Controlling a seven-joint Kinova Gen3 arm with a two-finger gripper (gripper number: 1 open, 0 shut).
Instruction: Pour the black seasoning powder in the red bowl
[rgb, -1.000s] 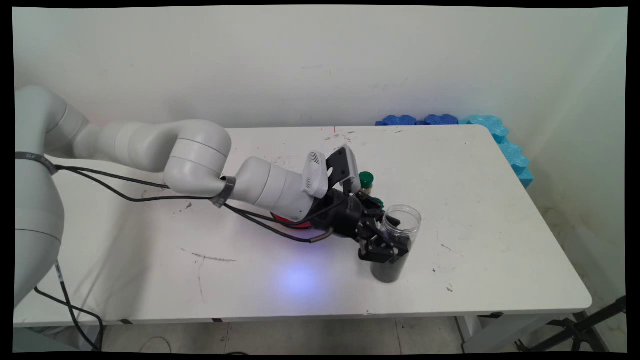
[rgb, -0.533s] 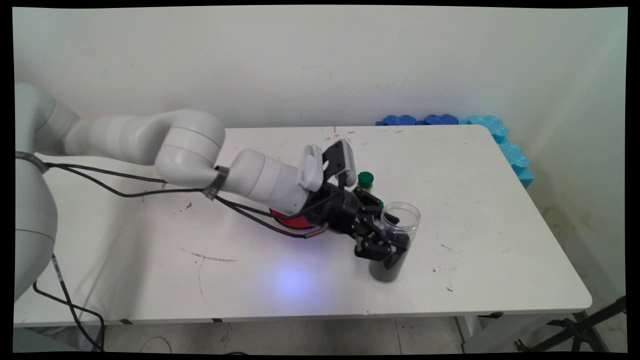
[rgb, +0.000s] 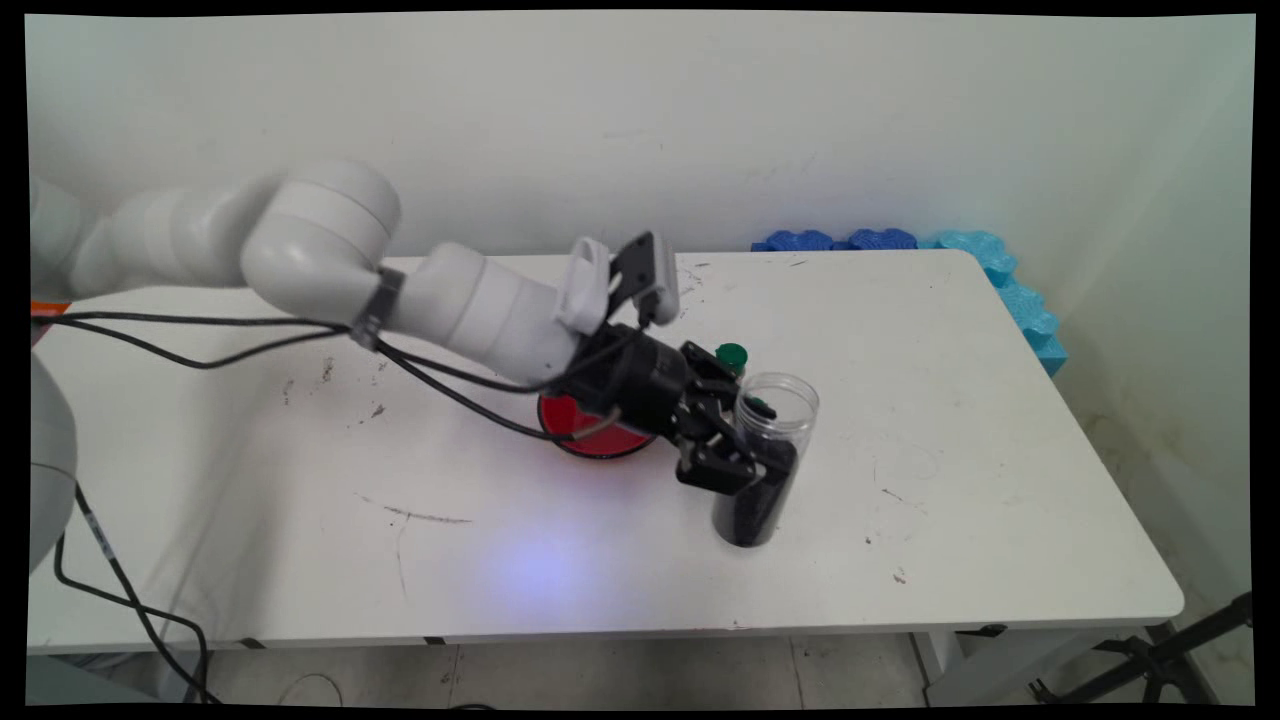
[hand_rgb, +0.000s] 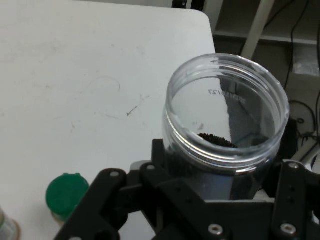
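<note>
A clear plastic jar (rgb: 763, 455) with no lid, part filled with dark grains, is held in my gripper (rgb: 742, 462), which is shut on its middle. The jar leans toward the right and its base sits at or just above the table. In the hand view the jar (hand_rgb: 227, 131) shows its open mouth and the dark fill inside, with the black linkage around its body. A small bottle with a green cap (rgb: 732, 357) stands just behind the gripper and appears as the green cap (hand_rgb: 66, 194) at lower left of the hand view.
A red round dish (rgb: 585, 432) lies on the white table (rgb: 950, 420) under the wrist, partly hidden by it. Blue foam pieces (rgb: 900, 242) line the table's far right edge. Black cables hang from the arm over the table's left part.
The arm has drawn back to the left and upward, carrying the jar with it a little to the left and tilting it. More of the red dish shows now.
</note>
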